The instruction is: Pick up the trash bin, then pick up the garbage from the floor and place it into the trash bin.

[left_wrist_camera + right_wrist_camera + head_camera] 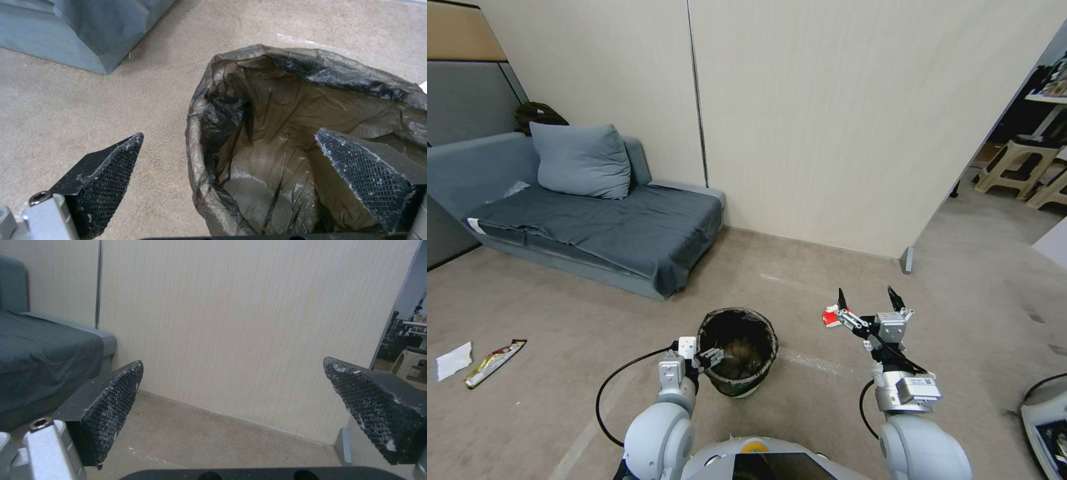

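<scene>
The trash bin (768, 335), white with a dark bag liner, stands on the floor just ahead of me. My left gripper (712, 358) is open astride its left rim. In the left wrist view, the left gripper (229, 143) has one finger (104, 181) outside over the carpet and the other finger (369, 176) inside the bag (267, 160). My right gripper (867, 297) is raised and open, holding nothing, with its fingers (111, 400) facing the wall. Garbage lies on the floor: a red-and-white wrapper (829, 318) by the right gripper, and white tissue (454, 361) and a snack wrapper (494, 353) far left.
A grey sofa (594, 227) with a pillow (582, 160) stands at the back left against a beige wall panel (860, 120). Plastic stools (1017, 167) stand beyond the panel's right end. A white object (1047, 427) sits at the near right.
</scene>
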Tool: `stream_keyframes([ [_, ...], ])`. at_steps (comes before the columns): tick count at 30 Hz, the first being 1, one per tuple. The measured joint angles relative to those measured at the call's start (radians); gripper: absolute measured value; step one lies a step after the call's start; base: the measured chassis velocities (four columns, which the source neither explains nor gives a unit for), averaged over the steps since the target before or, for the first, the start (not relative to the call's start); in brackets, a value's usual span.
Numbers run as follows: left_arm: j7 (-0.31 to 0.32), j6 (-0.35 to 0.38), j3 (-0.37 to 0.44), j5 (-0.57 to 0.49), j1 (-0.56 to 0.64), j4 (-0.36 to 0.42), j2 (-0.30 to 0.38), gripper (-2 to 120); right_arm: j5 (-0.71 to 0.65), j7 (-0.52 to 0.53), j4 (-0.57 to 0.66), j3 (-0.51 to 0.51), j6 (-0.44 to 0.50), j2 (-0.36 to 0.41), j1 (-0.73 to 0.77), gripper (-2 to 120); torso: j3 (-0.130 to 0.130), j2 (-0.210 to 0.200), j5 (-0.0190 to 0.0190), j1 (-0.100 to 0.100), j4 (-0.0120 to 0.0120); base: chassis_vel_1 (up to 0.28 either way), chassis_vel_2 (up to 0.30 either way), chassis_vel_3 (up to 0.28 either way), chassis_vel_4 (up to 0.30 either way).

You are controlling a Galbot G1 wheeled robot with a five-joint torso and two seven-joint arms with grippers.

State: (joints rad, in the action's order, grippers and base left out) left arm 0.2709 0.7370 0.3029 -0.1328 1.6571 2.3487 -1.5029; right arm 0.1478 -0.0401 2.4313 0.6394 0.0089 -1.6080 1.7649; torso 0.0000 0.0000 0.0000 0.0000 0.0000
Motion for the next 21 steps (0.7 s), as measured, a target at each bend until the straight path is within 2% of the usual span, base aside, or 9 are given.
stream_keyframes([
  [21, 0.026, 0.000, 0.000, -0.001, -0.009, -0.057, -0.006, 100, 0.023, -0.002, -0.011, -0.006, 0.033, 0.000, 0.004, 100, 0.000, 0.000, 0.0000, 0.000, 0.0000, 0.000, 0.000, 0.000, 0.000],
])
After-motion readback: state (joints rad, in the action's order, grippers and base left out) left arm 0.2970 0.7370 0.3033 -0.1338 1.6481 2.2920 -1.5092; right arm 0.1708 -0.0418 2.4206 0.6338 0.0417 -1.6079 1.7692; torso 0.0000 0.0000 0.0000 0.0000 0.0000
